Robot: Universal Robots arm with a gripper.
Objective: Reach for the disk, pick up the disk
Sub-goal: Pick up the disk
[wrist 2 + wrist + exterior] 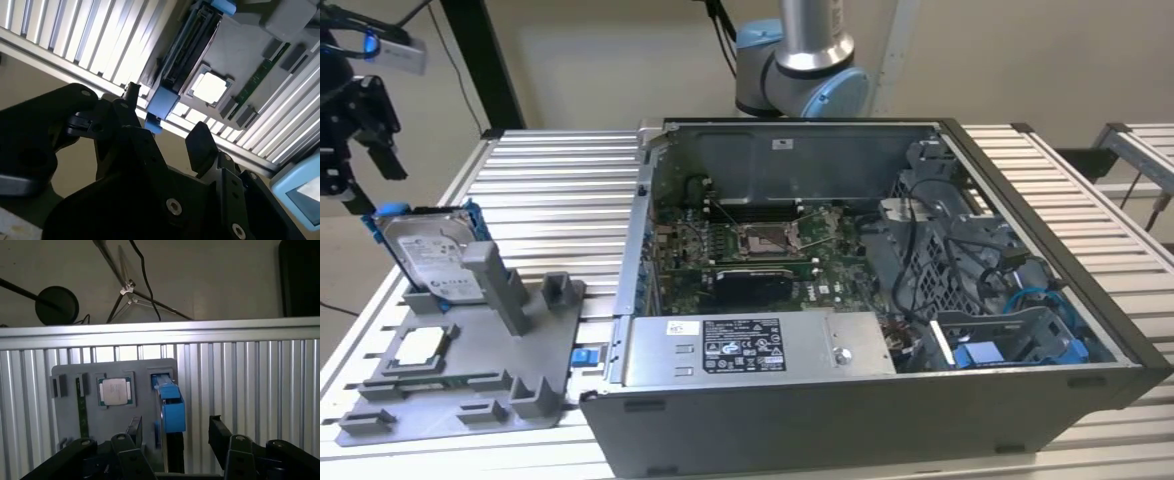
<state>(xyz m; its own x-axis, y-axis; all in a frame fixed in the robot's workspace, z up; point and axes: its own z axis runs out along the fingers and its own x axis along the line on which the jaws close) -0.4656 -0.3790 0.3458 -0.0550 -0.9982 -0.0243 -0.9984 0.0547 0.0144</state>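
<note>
One gripper point(175, 427), jaws spread wide, poised over upright disk point(169, 402); seemingly no contact.

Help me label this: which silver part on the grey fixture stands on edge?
The disk, with blue rails and a white label, stands on edge; the small square chip lies flat.

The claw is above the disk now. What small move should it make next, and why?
Probably lower it straight down: in the first wrist view the open claw hangs above the upright disk, straddling its blue edge and not touching it.
</note>
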